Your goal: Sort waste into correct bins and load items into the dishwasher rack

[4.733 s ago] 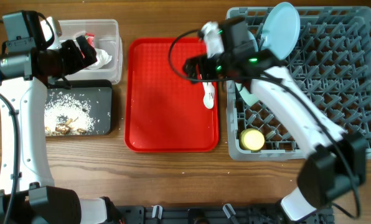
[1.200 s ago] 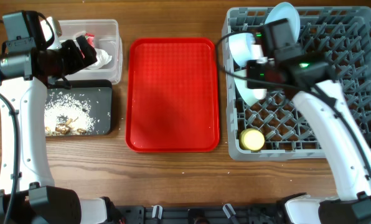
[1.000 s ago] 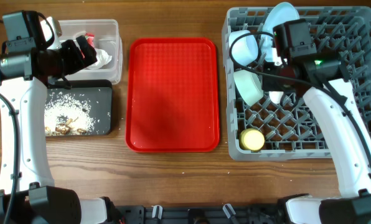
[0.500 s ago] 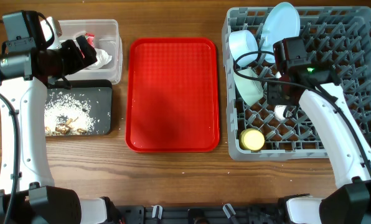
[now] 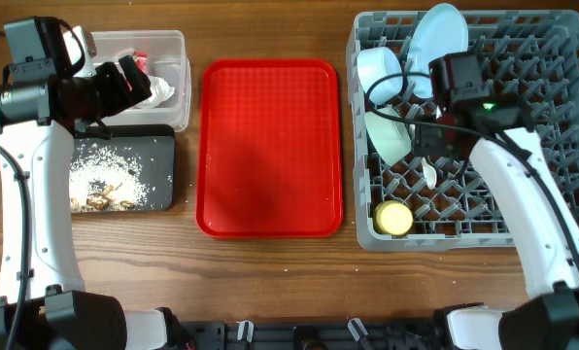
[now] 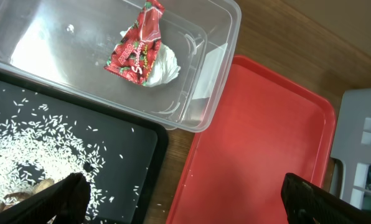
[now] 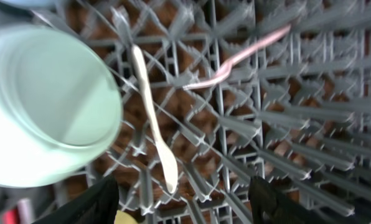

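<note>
Directly beneath our right end effector [image 7: 179,198], whose fingers stood spread wide and empty, the white spoon [image 7: 153,118] lay flat on the lattice floor of the dishwasher rack [image 5: 561,117], its long axis running straight away from the end effector with the bowl end nearest the fingertips; the mint green bowl [image 7: 45,106] sat just to its left. Farther off, our left end effector [image 6: 179,199] hung even wider open and empty over the corner of the black tray [image 6: 123,162], with the clear tub [image 6: 192,93] holding the snack wrapper [image 6: 136,46] beyond it, so the right arm was much the nearer to the rack.
</note>
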You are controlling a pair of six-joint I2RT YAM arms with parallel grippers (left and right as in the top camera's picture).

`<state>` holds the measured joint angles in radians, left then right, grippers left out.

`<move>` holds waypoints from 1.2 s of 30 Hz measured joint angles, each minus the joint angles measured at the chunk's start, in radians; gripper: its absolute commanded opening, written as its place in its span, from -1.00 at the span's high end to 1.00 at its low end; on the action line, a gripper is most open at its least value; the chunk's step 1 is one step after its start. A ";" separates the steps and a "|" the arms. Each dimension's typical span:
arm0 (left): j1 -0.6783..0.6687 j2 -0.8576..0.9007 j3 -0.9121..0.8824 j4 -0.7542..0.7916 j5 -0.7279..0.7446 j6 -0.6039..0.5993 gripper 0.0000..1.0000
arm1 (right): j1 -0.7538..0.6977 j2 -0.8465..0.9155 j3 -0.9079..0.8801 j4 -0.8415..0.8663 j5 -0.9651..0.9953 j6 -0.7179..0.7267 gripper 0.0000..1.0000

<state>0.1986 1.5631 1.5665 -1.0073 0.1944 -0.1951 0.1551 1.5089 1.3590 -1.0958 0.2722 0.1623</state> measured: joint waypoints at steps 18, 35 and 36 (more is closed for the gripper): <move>0.000 0.000 0.000 0.000 0.000 0.000 -1.00 | 0.000 -0.386 0.334 0.031 -0.422 -0.101 -1.00; 0.000 0.000 0.000 0.000 -0.005 0.000 -1.00 | -0.004 -0.766 -0.397 0.737 -0.357 -0.118 -0.99; 0.000 0.000 0.000 0.000 -0.005 0.000 -1.00 | -0.009 -0.825 -0.479 0.777 -0.357 -0.110 -0.99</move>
<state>0.1986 1.5631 1.5665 -1.0073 0.1898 -0.1951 0.1463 0.6838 0.8803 -0.3187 -0.0849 0.0521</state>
